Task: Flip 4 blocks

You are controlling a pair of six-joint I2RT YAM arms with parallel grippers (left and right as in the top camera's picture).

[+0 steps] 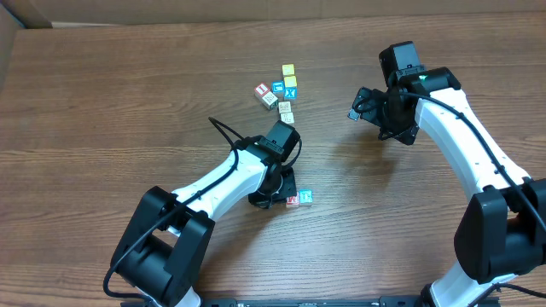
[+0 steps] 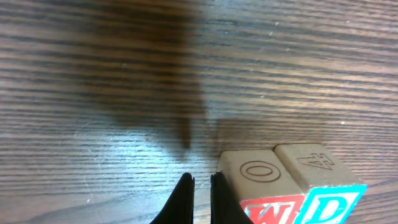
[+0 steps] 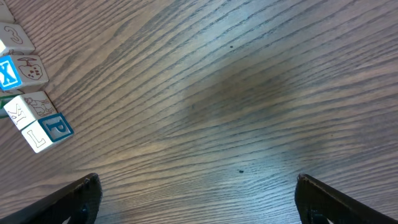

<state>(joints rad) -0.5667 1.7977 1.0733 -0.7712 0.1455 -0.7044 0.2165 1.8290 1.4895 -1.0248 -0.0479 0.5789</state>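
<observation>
Two small wooden blocks stand side by side on the table. One has a tan O side and a red top; the other has a tan side and a blue D top (image 2: 314, 167). In the overhead view they show as a red block (image 1: 293, 199) and a blue block (image 1: 305, 197) near the table's middle. My left gripper (image 2: 200, 182) is shut with nothing between its fingers, its tips low beside the red block's left edge. My right gripper (image 3: 196, 199) hangs wide open over bare wood at the right (image 1: 359, 104), holding nothing.
A cluster of several more cubes lies farther back: yellow ones (image 1: 289, 76), a blue X cube (image 1: 291, 92), tan ones (image 1: 286, 112) and a red-and-white one (image 1: 263, 89). The right wrist view catches the X cube (image 3: 7, 73) and a P cube (image 3: 57, 127) at its left edge.
</observation>
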